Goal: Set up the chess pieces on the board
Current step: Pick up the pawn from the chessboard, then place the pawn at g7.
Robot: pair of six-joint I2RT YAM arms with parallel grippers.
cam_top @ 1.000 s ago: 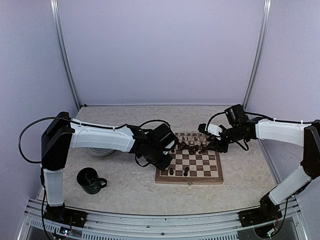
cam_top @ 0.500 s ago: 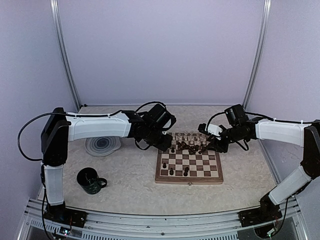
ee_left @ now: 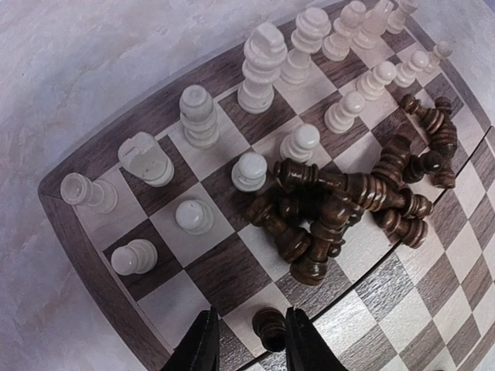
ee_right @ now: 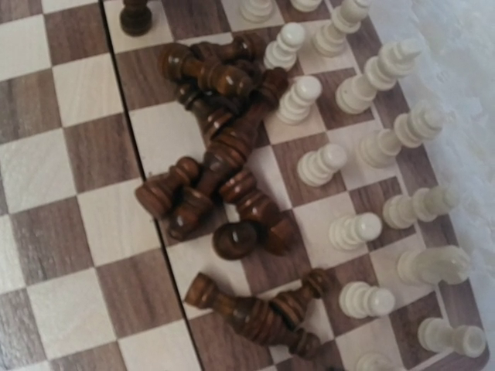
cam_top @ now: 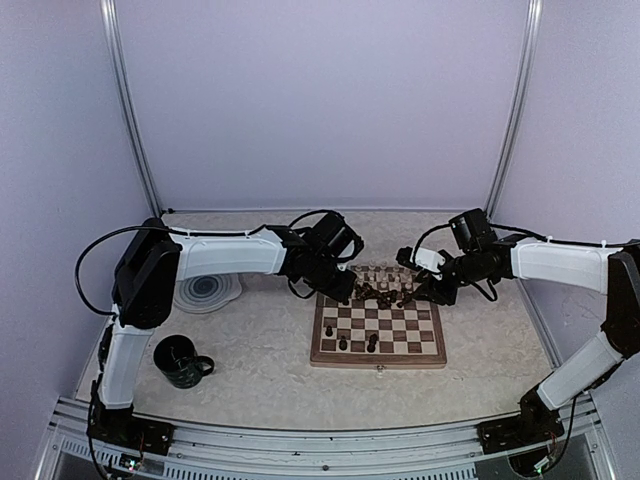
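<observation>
The board [cam_top: 380, 362] lies in the middle of the table. Cream chess pieces [cam_top: 375, 270] stand in two rows along its far edge. Dark pieces [cam_top: 385, 293] lie toppled in a heap just in front of them, and three dark ones [cam_top: 343, 343] stand near the front. My left gripper [ee_left: 251, 344] hovers low over the far-left corner, its jaws apart around an upright dark pawn [ee_left: 271, 326], with a gap on the pawn's left side. The right gripper [cam_top: 422, 292] hangs over the heap's right end. Its fingers are out of the right wrist view, which shows the heap [ee_right: 224, 162].
A dark green mug [cam_top: 182, 362] stands near the front left. A round grey swirl plate [cam_top: 205, 292] lies left of the board, under the left arm. Metal posts rise at both back corners, and a rail runs along the near edge.
The left arm swung from the board's near-left part back to its far-left corner, and its jaws now straddle a dark pawn. The right arm has not moved.
</observation>
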